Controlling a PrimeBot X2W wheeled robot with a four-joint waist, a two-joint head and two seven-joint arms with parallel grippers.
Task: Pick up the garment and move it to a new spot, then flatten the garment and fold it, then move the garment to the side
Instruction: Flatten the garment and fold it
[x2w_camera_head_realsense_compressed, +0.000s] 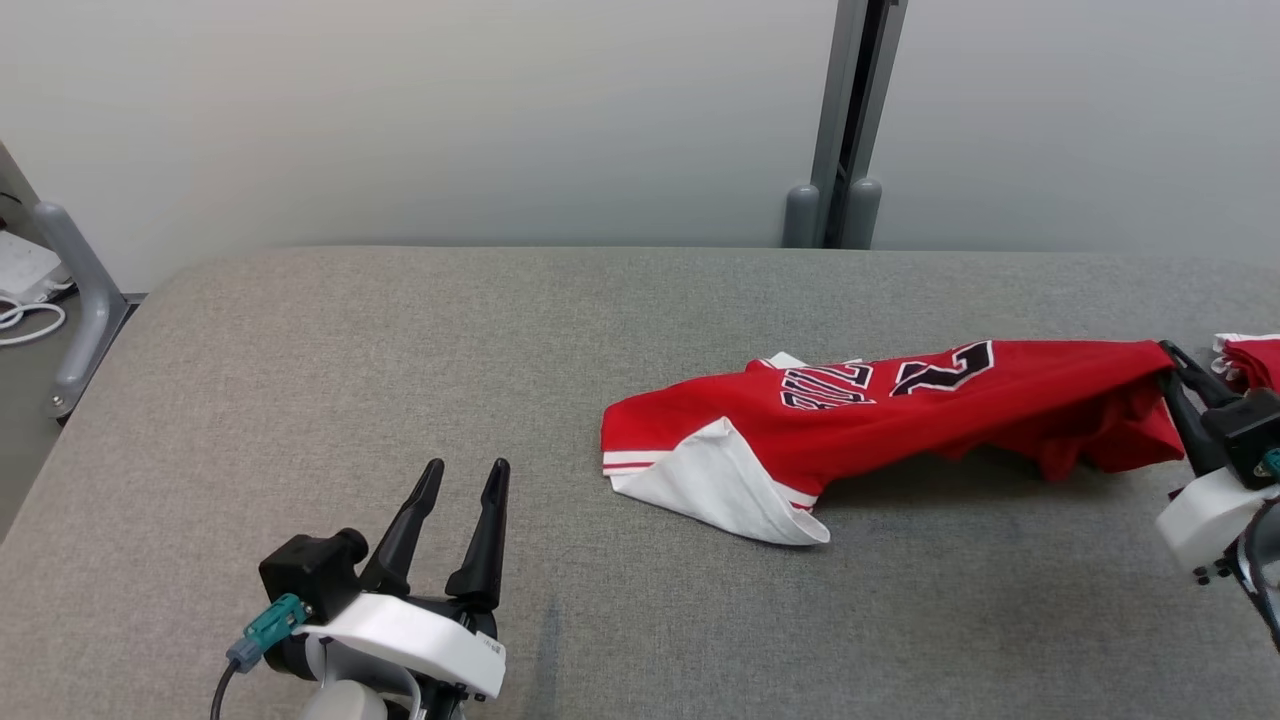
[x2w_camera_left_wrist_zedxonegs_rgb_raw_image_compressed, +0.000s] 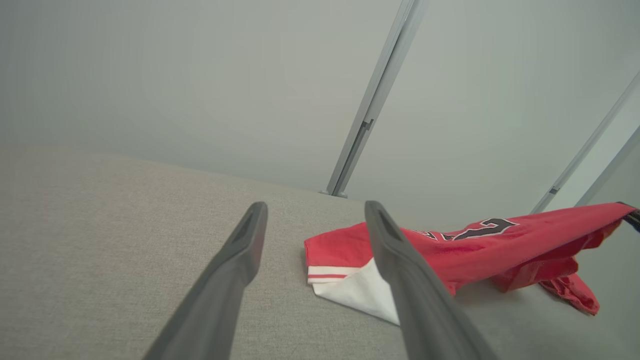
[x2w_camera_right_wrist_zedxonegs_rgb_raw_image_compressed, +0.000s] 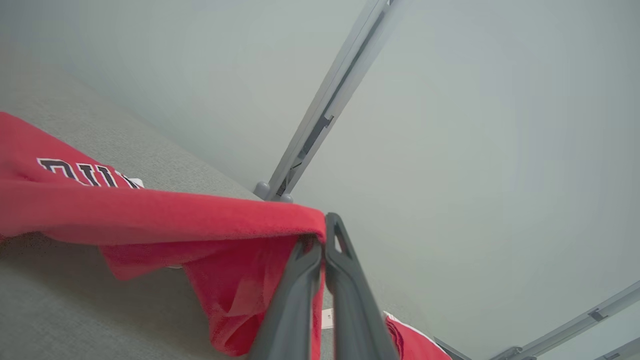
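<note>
nearest, the left gripper (x2w_camera_head_realsense_compressed: 467, 468) hovers over the grey table (x2w_camera_head_realsense_compressed: 400, 340), fingers spread apart and holding nothing. further right, the red jersey (x2w_camera_head_realsense_compressed: 900, 420) lies on the table with its white-lined hem flipped up. its right end is lifted, pinched tight by the right gripper (x2w_camera_head_realsense_compressed: 1168, 362). behind stands a grey post (x2w_camera_head_realsense_compressed: 845, 120).

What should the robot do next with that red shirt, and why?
Probably open the right gripper and let the raised end of the red shirt down onto the table. That gripper is shut on one end of the shirt, which hangs raised, while the other end, with its white turned-up corner, lies on the table. The left gripper stands open, apart from the shirt.
</note>
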